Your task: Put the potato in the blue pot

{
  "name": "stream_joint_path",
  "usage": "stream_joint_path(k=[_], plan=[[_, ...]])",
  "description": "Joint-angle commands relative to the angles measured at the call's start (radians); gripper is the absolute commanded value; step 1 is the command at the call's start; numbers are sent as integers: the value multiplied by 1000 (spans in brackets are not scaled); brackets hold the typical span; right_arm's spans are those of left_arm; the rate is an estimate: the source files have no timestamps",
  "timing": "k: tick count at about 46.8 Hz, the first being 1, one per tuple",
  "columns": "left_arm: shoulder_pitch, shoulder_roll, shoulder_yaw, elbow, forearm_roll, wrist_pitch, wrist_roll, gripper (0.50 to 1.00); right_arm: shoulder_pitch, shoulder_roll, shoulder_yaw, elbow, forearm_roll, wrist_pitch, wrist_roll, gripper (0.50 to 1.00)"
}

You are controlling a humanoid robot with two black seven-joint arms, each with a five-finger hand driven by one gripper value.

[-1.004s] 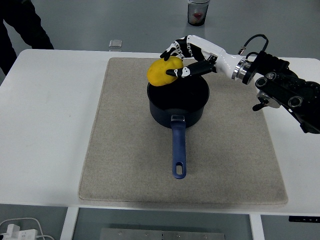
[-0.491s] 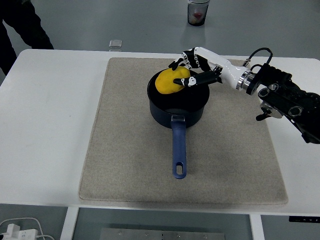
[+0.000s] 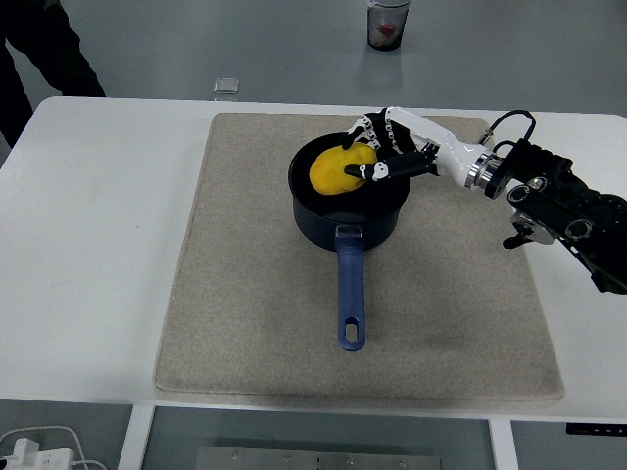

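The yellow potato is down inside the mouth of the blue pot, which stands on the beige mat with its blue handle pointing toward the near edge. My right hand reaches in from the right over the pot's rim, its fingers curled around the potato's right side. The potato hides part of the pot's dark inside. My left arm does not show.
The beige mat covers the table's middle. A small clear box sits at the far edge, and a cup stands beyond the table. A person's dark sleeve shows at the top left.
My right hand has carried the potato from above the pot's far left rim rightward and down into the pot, still holding it.
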Motion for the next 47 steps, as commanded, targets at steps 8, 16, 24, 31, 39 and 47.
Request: stream_joint_path(k=[8,16,24,31,39,47], plan=[[0,0,0,1,0,0,0,996,0,-4,2,1,0,-6,0,899],[0,0,0,1,-1,0,0,996,0,-3,6,0,0,-10,0,928],[0,0,0,-1,0,0,0,996,2,-6,8,0,2,-10,0,930],[0,0,0,1,-1,1,0,996,3,-9,14,0,9,-10,0,930],[0,0,0,1,0,1,0,996,11,-13,22,0,61,-9,0,930],[0,0,0,-1,0,0,0,996,9,-26,23,-8,139,-12,0,930]])
